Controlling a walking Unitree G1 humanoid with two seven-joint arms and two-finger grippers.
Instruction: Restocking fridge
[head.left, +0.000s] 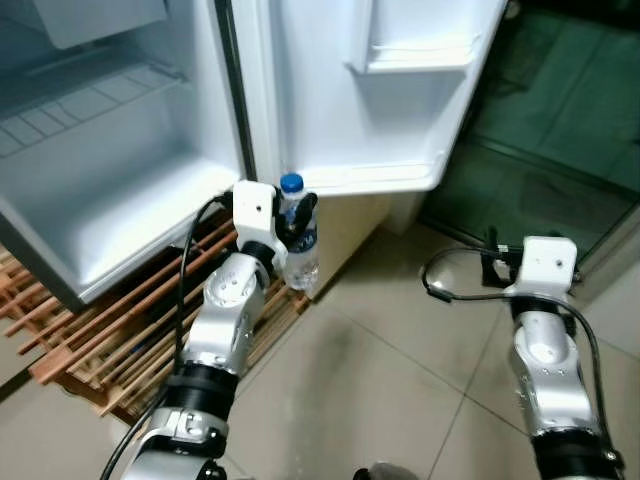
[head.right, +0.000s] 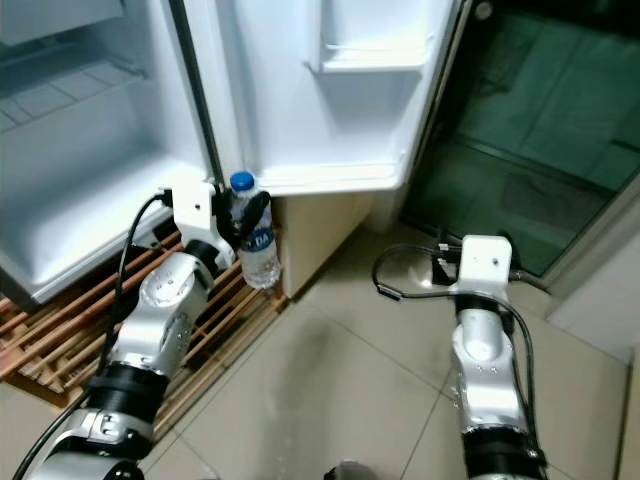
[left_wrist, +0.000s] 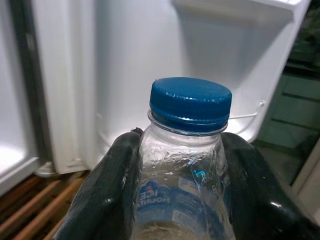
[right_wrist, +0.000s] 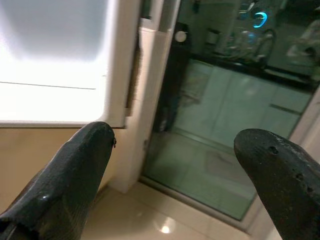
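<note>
Bare door shelf (head.left: 385, 178) above bottle (head.left: 297, 235)

The water bottle (left_wrist: 186, 175) is showing a blue label with white lettering, seen the right way round on the clear plastic. Its letters are proving too partial and blurred to read.

A wooden slatted rack (head.left: 120, 340) lies on the floor under the left part of the scene, its reddish-brown slats running diagonally. Beige floor tiles (head.left: 400, 350) with a light sheen cover the ground to its right. Further right stands a dark green glass door (head.left: 560, 130) in a pale frame, with a counter showing faintly through it.
</note>
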